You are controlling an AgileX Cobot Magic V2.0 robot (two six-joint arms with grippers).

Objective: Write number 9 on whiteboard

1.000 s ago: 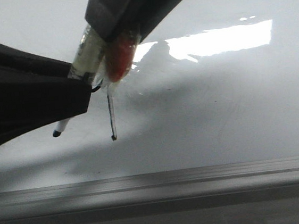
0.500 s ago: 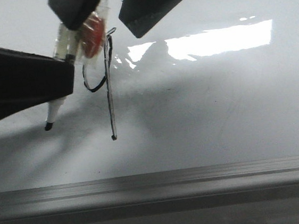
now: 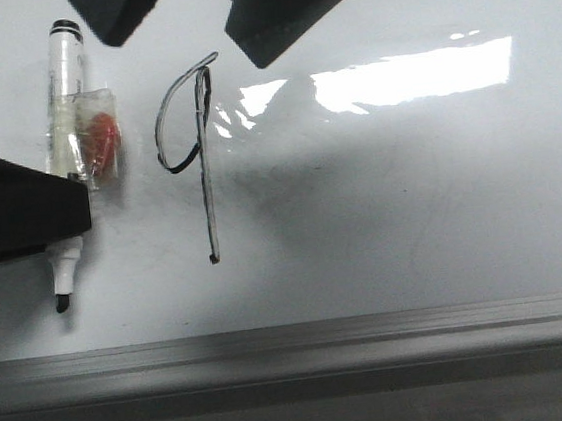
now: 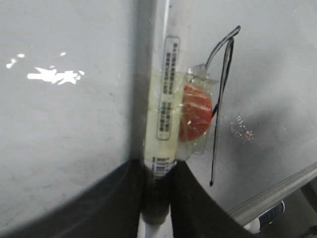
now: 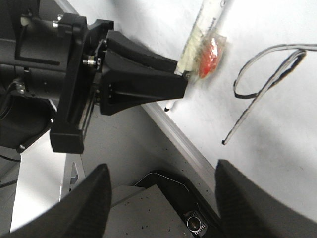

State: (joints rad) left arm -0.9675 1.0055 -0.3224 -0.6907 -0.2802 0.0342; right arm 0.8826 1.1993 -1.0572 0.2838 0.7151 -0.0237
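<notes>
The board's grey frame (image 3: 296,355) runs along the near edge. Above it, on the whiteboard (image 3: 411,207), the left gripper (image 4: 157,198) pinches a marker (image 3: 69,122) near its tip, a red lump taped mid-barrel. Just beside the marker stands the number 9 (image 3: 199,149), tail pointing at the frame. Farther up, the right gripper (image 5: 158,193) hangs spread, holding nothing.

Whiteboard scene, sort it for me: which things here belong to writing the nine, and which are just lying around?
Part of the job:
- the whiteboard
- the number 9, already drawn
- the marker, tip uncapped, gripped by the left gripper
- the right gripper, fingers apart, holding nothing

Just there:
- the red lump taped to the marker's barrel
- the grey frame along the board's edge
</notes>
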